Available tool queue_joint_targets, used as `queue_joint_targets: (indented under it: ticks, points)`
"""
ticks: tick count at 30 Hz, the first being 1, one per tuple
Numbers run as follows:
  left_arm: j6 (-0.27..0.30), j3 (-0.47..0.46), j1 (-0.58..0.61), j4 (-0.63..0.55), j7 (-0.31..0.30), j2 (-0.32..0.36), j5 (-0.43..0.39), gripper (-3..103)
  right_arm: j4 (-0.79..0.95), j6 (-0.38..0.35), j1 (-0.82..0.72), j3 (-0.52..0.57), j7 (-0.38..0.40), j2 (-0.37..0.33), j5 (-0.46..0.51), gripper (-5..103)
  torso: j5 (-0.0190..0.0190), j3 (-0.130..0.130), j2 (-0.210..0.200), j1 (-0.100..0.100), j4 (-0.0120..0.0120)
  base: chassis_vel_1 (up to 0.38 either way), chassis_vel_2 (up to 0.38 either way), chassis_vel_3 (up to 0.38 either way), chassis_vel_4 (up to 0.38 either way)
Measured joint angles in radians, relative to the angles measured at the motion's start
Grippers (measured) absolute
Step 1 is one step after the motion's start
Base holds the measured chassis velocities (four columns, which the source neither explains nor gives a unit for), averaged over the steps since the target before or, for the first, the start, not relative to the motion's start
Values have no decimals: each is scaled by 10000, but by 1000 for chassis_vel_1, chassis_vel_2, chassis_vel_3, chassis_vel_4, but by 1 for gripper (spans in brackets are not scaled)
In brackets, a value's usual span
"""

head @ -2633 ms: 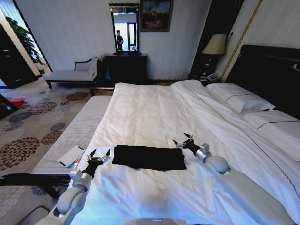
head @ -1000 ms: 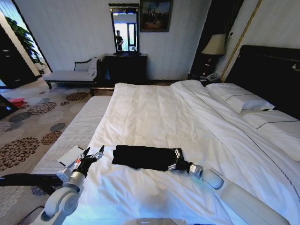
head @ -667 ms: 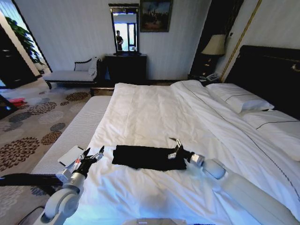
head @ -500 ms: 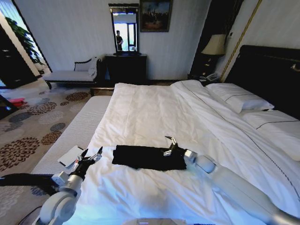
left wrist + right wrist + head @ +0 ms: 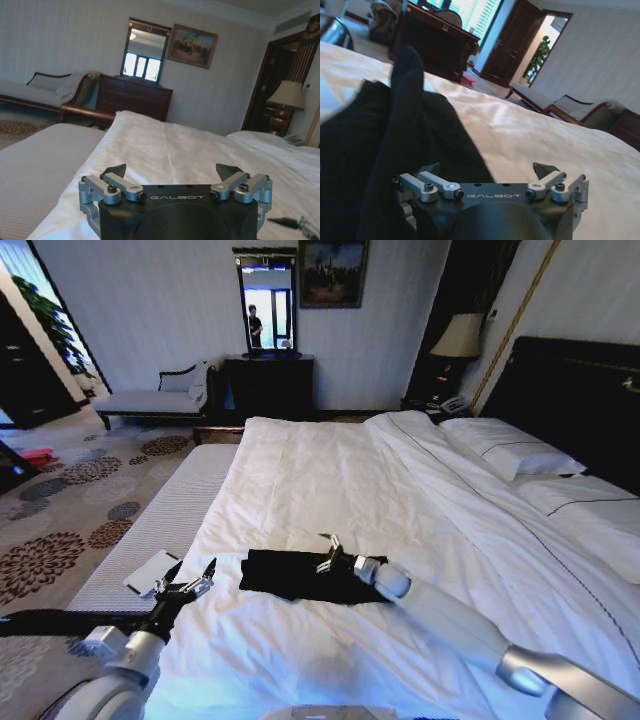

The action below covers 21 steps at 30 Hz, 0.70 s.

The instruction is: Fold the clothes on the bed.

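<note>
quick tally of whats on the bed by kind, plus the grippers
Black T-shirt, folded into a strip: 1
White pillows: 2, the far one and the near one
White duvet: 1
White-and-dark card at the bed's left edge: 1
Grippers: 2, the left gripper open beside the shirt, the right gripper open over it
Total: 7

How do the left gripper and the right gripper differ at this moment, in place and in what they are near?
The left gripper hovers off the T-shirt, near the bed's left edge, while the right gripper is over the middle of the shirt. The left gripper's wrist view faces bare white duvet; the right gripper's shows black fabric bunched up at one finger. Both have their fingers spread open and hold nothing.
</note>
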Motion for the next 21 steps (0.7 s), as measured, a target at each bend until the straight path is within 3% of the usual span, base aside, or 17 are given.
queue_joint_targets:
  ticks: [15, 21]
  points:
    - [-66, 41, 78, -156, 14, -205, 121, 100, 1491, -339, -1091, -180, 176, -62, -159, 100, 0, -1, 0, -1, 0, 0, 0, 0, 0]
    - [-73, 25, 80, -144, 11, -232, 133, 100, 1348, -555, -437, 8, 464, 235, 740, 100, 1, -1, 0, -1, 5, 0, 0, 0, 0]
